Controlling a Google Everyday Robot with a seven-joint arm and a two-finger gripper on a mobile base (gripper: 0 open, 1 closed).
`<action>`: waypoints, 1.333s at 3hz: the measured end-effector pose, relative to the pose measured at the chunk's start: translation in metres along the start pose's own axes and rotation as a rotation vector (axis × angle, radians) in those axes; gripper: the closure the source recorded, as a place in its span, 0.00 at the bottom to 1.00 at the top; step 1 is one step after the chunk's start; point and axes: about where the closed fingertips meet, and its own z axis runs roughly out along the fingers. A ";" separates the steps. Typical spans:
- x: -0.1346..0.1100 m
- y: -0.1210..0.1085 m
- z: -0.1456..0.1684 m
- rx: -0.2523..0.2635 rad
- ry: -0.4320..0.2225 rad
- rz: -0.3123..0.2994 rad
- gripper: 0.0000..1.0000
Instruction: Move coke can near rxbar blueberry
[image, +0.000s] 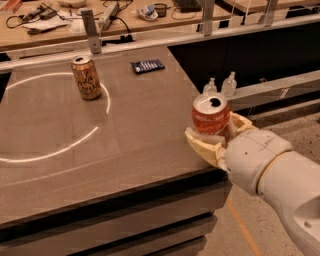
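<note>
The coke can (211, 115), red-orange with a silver opened top, is upright between the cream fingers of my gripper (218, 136), held at the table's right edge and a little above it. The gripper is shut on the can, with one finger (201, 144) on its left front and the other behind it on the right. The rxbar blueberry (147, 65), a flat dark blue wrapper with white lettering, lies on the table's far side, well up and left of the can.
A tan-gold patterned can (86, 77) stands at the far left of the brown table (100, 145) on a white ring of light. Two small clear bottles (220, 86) stand beyond the right edge. A cluttered bench with a metal rail runs along the back.
</note>
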 end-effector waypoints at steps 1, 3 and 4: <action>-0.004 -0.063 0.001 0.130 -0.041 -0.023 1.00; -0.005 -0.122 0.032 0.171 -0.022 -0.056 1.00; -0.004 -0.145 0.055 0.183 -0.031 -0.031 1.00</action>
